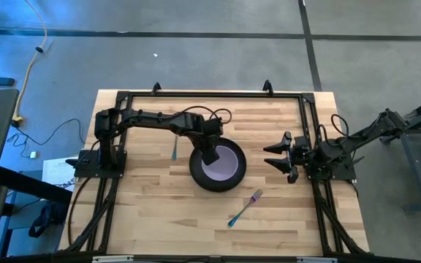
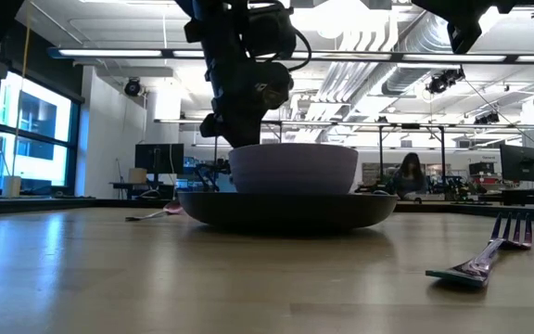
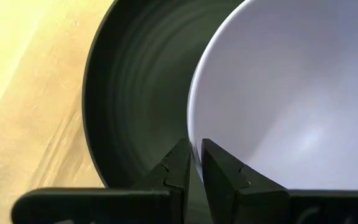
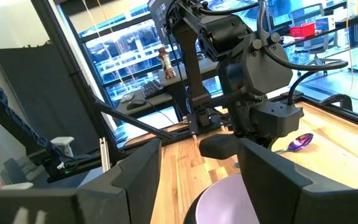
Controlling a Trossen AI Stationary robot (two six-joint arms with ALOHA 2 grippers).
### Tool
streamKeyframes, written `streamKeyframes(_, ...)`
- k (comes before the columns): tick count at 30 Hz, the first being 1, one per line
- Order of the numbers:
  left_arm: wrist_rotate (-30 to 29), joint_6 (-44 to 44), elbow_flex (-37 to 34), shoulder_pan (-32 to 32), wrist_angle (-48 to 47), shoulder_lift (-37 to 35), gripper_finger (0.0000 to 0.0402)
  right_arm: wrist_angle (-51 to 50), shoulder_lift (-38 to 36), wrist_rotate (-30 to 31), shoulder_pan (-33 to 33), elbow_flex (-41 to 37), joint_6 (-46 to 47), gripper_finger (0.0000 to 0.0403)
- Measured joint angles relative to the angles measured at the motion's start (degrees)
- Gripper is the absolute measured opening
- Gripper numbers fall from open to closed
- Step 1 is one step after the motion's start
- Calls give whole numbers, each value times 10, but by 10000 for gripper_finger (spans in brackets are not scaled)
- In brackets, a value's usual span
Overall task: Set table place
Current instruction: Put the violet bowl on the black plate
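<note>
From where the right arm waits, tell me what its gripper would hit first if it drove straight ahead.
Most likely the left arm, above the lavender bowl sitting in the dark plate. The right gripper stands open at the table's right side, pointing toward the middle, where the left gripper pinches the bowl's rim. It is higher than the bowl, so it would likely strike that arm instead.

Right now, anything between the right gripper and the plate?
No. In the high view only bare table separates the open right gripper from the plate; the fork lies nearer the front edge, off that line.
</note>
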Motion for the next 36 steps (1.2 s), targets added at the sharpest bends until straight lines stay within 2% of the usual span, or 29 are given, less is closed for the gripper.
streamKeyframes(21,5,14,43,0,-9,0,33,0,0,0,0,0,-1,204)
streamKeyframes(25,1,14,44,0,-13,0,63,0,0,0,0,0,-1,204)
streamKeyframes(33,-2,-22,44,0,-37,0,149,0,0,0,0,0,-1,204)
streamKeyframes(36,-3,-40,44,0,-37,0,167,0,0,0,0,0,-1,204)
